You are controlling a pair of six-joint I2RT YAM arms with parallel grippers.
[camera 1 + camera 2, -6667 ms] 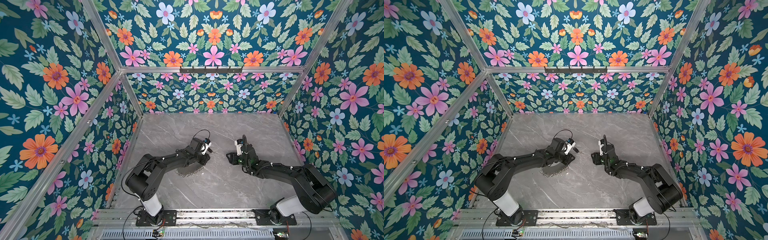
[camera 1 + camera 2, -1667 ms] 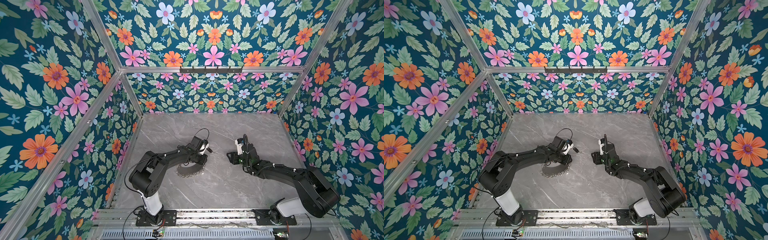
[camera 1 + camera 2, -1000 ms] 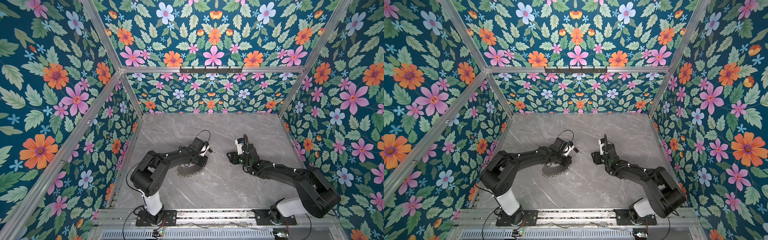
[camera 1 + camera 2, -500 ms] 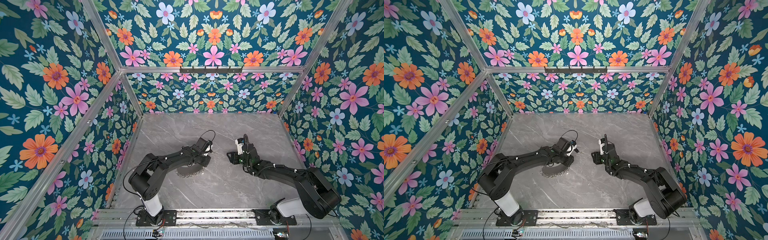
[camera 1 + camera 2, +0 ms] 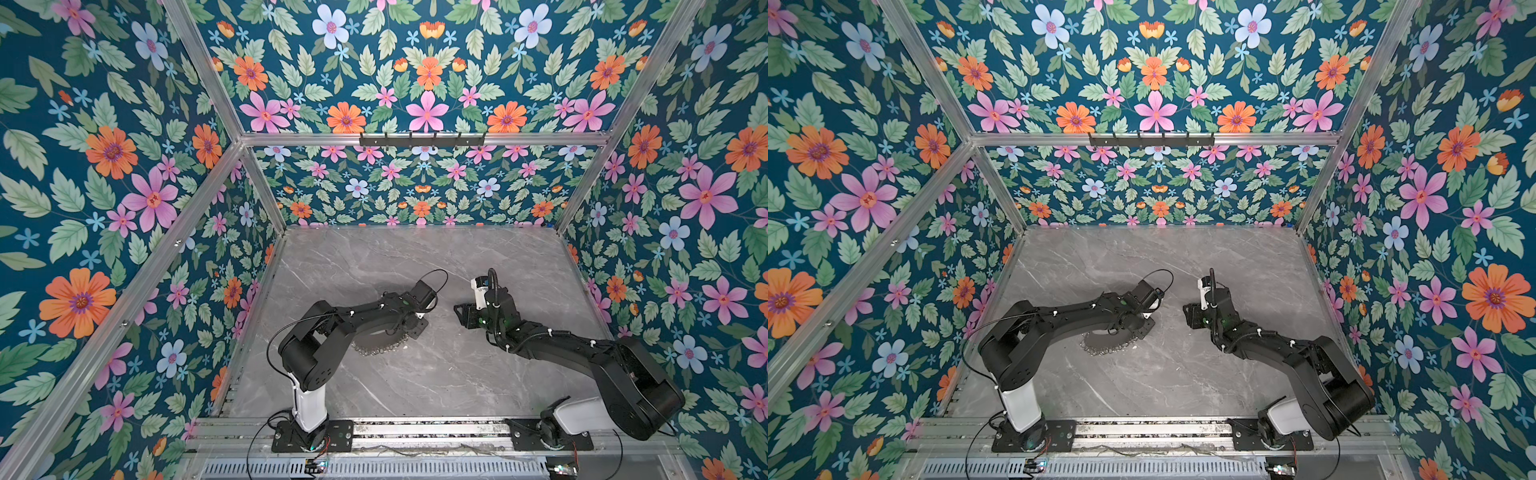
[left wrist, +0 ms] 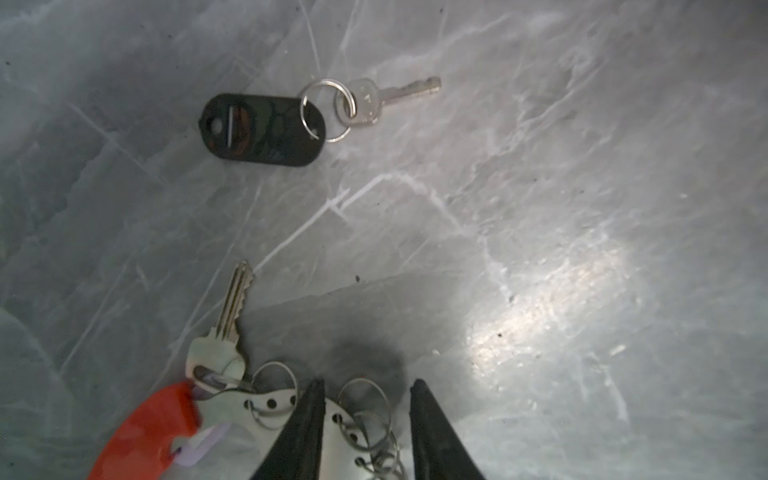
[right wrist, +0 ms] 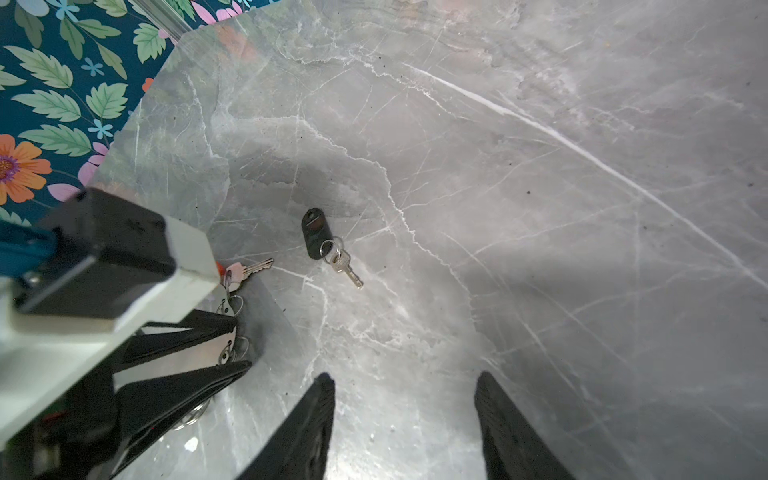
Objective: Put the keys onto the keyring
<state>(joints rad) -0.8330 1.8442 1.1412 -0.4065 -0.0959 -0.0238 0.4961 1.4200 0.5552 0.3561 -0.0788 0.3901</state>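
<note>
- Left wrist view showed the black tag (image 6: 262,129) lying flat and loose on the grey table (image 6: 582,208). It was ahead of the left gripper (image 6: 365,386) and apart from it, on the same side as the red section (image 6: 145,428) of the keyring (image 6: 266,405).
- The tag's long axis ran across that gripper's line of reach. Its own ring (image 6: 302,109) and a small silver key (image 6: 368,102) trailed from one end.
- The left gripper's jaws stood partly open astride the keyring's perforated band, with some small silver rings (image 6: 365,399) in the gap. As far as this view showed, nothing was pinched between them.
- The right gripper (image 7: 406,376) hung over bare table with its jaws wide apart and empty.
- Seen from the right wrist, the black tag lay ahead of the right gripper, between the two grippers. Its axis slanted towards the right gripper, key end nearest.
- Judgement: the left fingertips looked closer to the tag, but they were at the keyring. The right arm was the free one, and the key end was turned towards it.
- No box or tray was present, and the keyring was the only holder. It carried the small rings and, by the red section, a second key (image 6: 224,328) with what looked like the lilac tag (image 6: 203,446). The black tag was not on it.
</note>
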